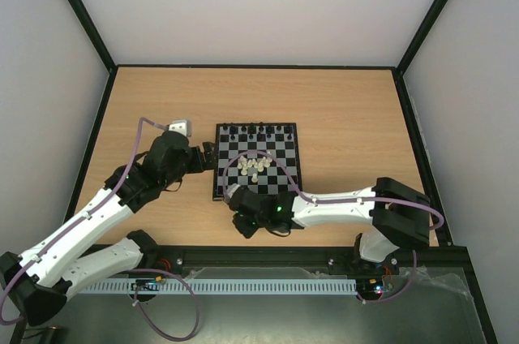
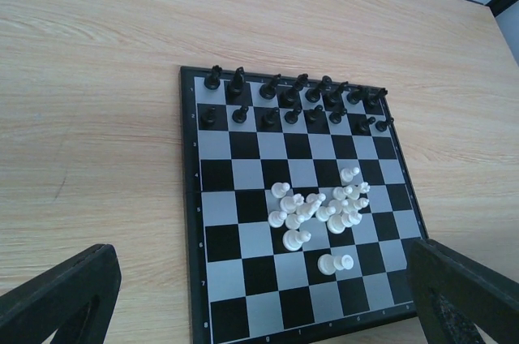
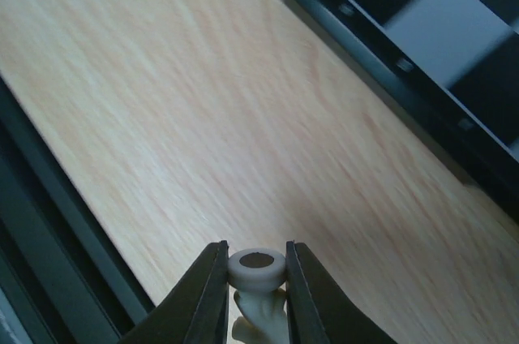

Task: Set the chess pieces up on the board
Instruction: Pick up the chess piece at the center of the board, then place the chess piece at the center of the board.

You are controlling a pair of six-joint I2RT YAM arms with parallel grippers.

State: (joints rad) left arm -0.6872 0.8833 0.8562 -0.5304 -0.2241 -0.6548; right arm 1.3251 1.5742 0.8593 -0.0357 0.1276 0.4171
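- Chess pieces (image 2: 312, 212): black ones stand in two rows along the top edge of the board (image 2: 215, 175) in the left wrist view, while the white ones huddle lower right of centre.
- Right gripper (image 3: 256, 253), at the bottom of its wrist view, is pinching one white piece (image 3: 259, 303) over the bare table (image 3: 162, 117), off the board's corner.
- Left gripper (image 2: 263, 256) is spread wide, holding nothing.

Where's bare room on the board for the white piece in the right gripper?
Free: the board row nearest the arms, the strip between the black pieces and the white heap, and the files toward the left arm. Crowded: the mid-board heap and the two far rows. Right gripper holds its white piece over the table.
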